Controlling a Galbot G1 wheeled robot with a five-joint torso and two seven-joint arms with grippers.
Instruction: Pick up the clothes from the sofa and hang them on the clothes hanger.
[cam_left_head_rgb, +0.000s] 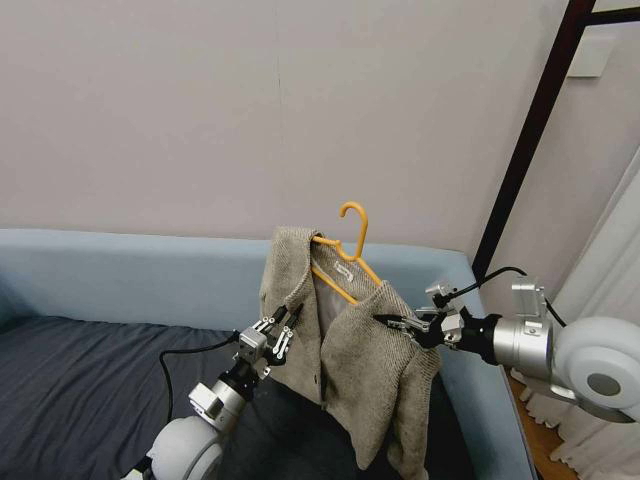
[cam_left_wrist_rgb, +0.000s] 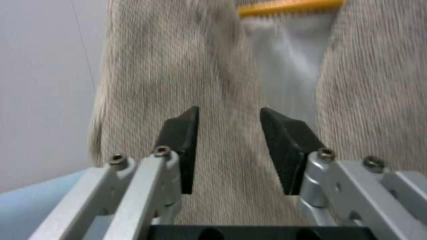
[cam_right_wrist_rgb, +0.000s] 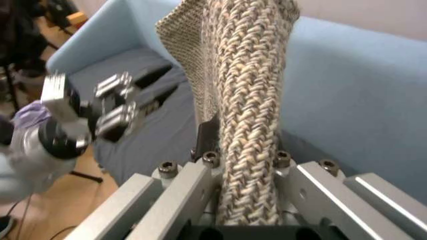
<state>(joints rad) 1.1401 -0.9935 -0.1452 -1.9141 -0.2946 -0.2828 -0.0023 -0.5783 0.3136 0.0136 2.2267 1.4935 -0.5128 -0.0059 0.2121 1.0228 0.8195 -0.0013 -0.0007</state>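
Observation:
A beige knit cardigan (cam_left_head_rgb: 350, 340) hangs in the air over the sofa, draped on an orange hanger (cam_left_head_rgb: 350, 250). My right gripper (cam_left_head_rgb: 395, 322) is shut on the cardigan's right shoulder; in the right wrist view the knit fabric (cam_right_wrist_rgb: 250, 90) rises straight out of that gripper (cam_right_wrist_rgb: 248, 152). My left gripper (cam_left_head_rgb: 277, 325) stands open at the cardigan's left front edge. In the left wrist view its black fingertips (cam_left_wrist_rgb: 181, 145) are spread just in front of the cardigan (cam_left_wrist_rgb: 160, 75), with the hanger's bar (cam_left_wrist_rgb: 290, 6) above. The left gripper (cam_right_wrist_rgb: 133, 97) also shows in the right wrist view.
The light blue sofa (cam_left_head_rgb: 120, 270) has a dark blue seat cushion (cam_left_head_rgb: 70, 380) below the arms. A black pole (cam_left_head_rgb: 530, 140) leans up at the right, with a white curtain (cam_left_head_rgb: 610, 260) beside it. A plain wall stands behind.

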